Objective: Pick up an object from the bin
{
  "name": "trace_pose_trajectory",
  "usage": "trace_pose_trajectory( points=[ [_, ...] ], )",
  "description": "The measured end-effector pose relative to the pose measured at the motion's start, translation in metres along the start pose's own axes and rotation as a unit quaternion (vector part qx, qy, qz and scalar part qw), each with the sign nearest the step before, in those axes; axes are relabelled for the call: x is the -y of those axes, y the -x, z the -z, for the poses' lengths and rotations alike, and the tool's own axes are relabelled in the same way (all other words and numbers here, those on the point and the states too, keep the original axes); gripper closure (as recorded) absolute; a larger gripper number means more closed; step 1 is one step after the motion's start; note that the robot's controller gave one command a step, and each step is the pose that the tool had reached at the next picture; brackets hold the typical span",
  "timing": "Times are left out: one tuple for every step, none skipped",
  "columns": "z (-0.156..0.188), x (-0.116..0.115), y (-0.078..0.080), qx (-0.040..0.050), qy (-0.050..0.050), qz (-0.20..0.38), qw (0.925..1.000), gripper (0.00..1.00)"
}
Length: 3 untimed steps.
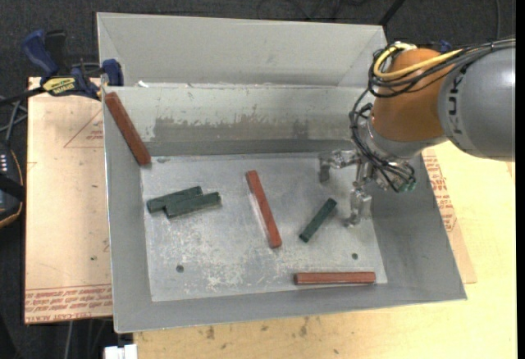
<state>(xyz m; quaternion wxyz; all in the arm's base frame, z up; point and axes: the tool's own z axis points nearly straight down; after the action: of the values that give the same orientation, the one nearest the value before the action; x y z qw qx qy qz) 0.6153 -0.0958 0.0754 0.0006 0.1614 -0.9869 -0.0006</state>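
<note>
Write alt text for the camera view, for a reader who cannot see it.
A robot arm with an orange wrist cover reaches from the right into a grey metal bin, its gripper beside a small dark green bar. Three red-brown bars and a pair of dark green blocks lie scattered elsewhere, one bar leaning on the left wall.

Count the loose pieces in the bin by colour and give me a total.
Red-brown bars: 3 (one leaning at the left wall, one in the middle, one along the near edge)
Dark green blocks: 3 (two lying together at the left, one right of the middle)
Total: 6
</note>
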Motion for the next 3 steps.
trace_pose_trajectory(
  points=[
    [-0.0043,-0.0213,-0.0226,0.0023,-0.001,0.183,0.9831,1.00],
    [-0.0055,-0.0235,-0.0265,0.0016,-0.001,0.187,0.9824,0.00],
    [-0.0056,-0.0236,-0.0266,0.0015,-0.001,0.187,0.9823,0.00]
  ],
)
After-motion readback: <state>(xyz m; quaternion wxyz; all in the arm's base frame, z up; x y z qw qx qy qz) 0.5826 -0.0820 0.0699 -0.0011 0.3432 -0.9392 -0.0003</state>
